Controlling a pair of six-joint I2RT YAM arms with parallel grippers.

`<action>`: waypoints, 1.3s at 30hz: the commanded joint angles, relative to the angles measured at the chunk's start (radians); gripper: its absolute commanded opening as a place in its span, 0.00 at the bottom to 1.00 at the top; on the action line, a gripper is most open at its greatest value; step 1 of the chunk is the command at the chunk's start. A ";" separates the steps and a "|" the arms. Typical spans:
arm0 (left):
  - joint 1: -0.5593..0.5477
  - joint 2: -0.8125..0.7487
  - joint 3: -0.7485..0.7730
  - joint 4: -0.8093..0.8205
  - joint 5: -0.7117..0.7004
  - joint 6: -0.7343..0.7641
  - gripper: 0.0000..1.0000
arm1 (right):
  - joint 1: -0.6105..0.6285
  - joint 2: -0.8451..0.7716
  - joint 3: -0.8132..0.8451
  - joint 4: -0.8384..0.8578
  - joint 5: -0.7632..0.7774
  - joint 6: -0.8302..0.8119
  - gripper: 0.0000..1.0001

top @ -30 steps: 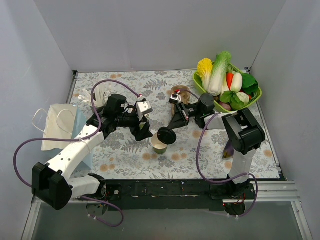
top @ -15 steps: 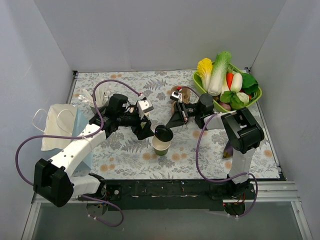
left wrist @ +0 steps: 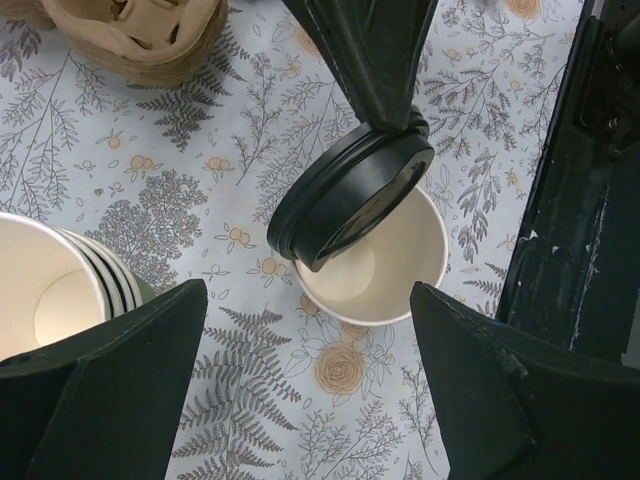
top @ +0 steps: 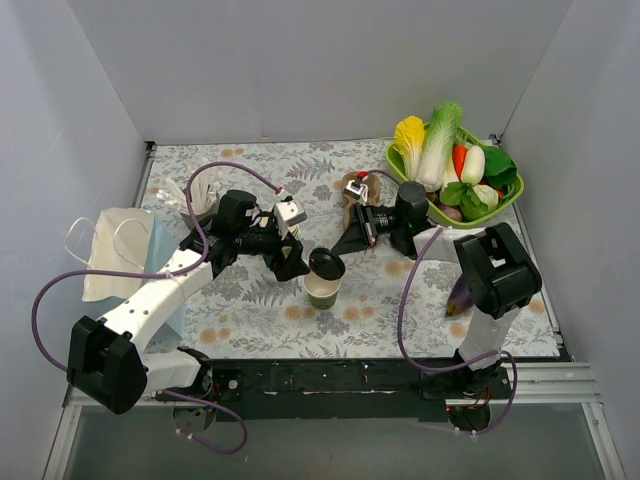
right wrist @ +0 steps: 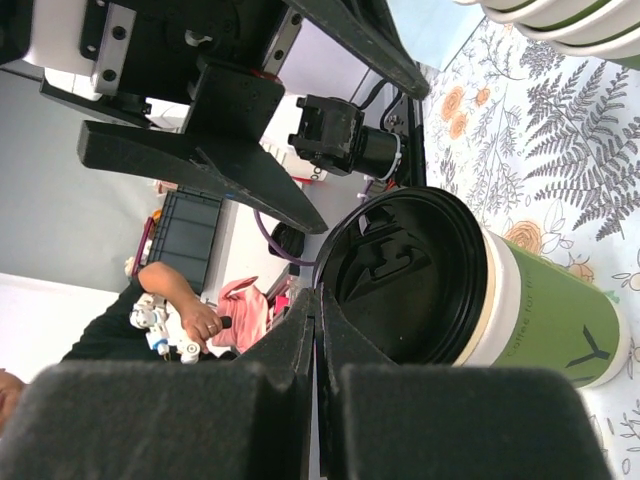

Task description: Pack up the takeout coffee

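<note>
**Cup upright, lid tipped over its mouth and not seated!**

The paper cup (top: 322,291) stands upright near the middle of the floral desk (top: 250,310), with a cream band on top, green below and a faint pale mark on its side. The left wrist view looks straight in, and the inside is plain cream down to the bottom. The round black lid (top: 327,264) is tilted. Its lower edge rests at the cup's rim and its far edge is lifted, so it covers only the far part of the mouth and the near part gapes open. The right claw (top: 338,252) is clamped on that raised edge, holding the lid at its slant.
</note>
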 commanded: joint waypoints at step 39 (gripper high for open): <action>0.078 -0.095 -0.267 0.310 0.016 -0.599 0.83 | 0.041 -0.188 0.026 -0.698 0.125 -0.551 0.01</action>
